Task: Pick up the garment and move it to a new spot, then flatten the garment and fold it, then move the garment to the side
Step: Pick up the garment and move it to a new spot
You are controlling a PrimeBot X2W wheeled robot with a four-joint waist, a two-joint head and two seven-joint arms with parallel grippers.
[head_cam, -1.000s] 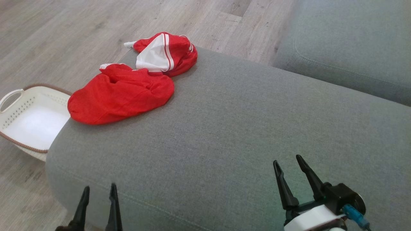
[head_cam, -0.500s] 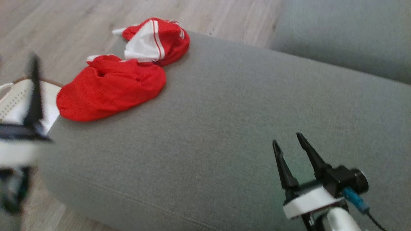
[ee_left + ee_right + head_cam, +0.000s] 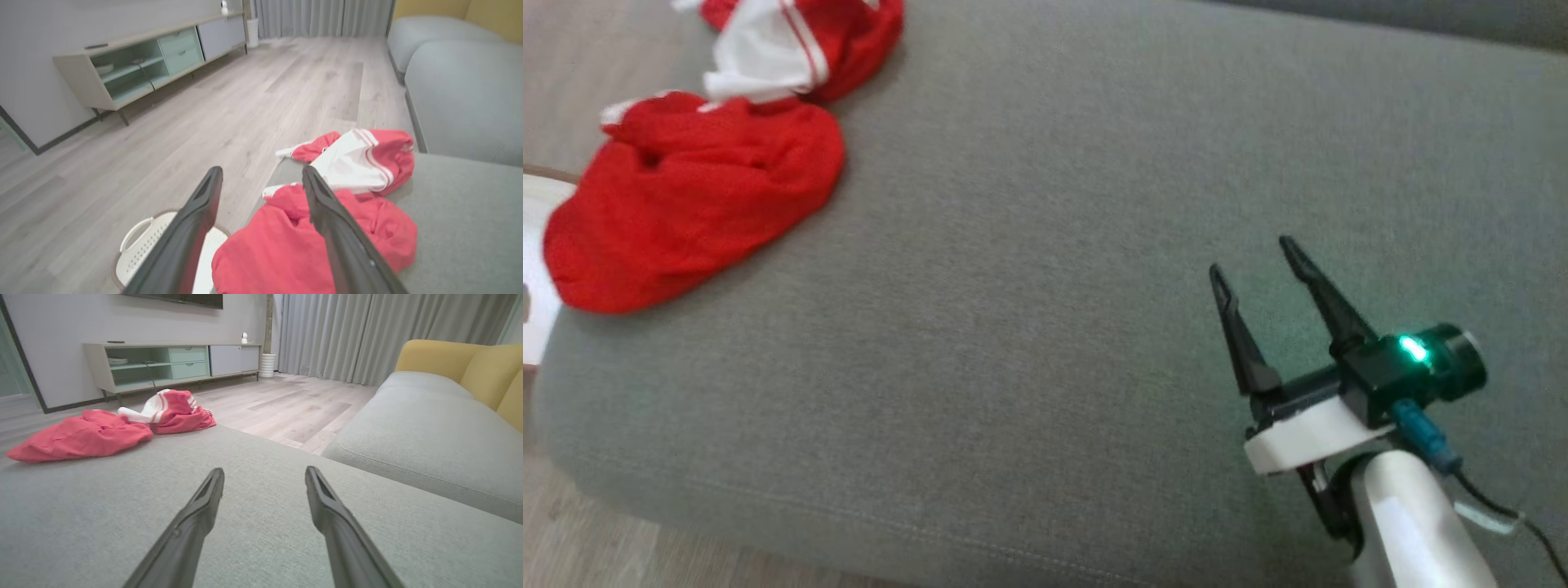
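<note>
Head view: shifted as a whole against a second ago, so a camera move, not a cloth move.
Right gripper [image 3: 1251, 256]: nearest, lower right; jaws spread, nothing between them; hovering over bare sofa cushion [image 3: 1045, 245] as before, well apart from the cloth.
Left gripper [image 3: 261, 168]: gone up from the head view's lower-left corner of a second ago; in the left wrist view jaws wide and empty, pointing over the cushion's end toward the cloth; no contact visible.
Garment [image 3: 686, 204]: red with a white striped panel, crumpled in two lumps at the cushion's far left end; same lie on the cushion as a second ago.
Basket [image 3: 137, 232]: white, on the floor just beside that end, lower than the cloth.
Meaning for task: reach begun, probably left arm first; pick-up not yet made; move, flatten, fold and set-aside all ahead.
</note>
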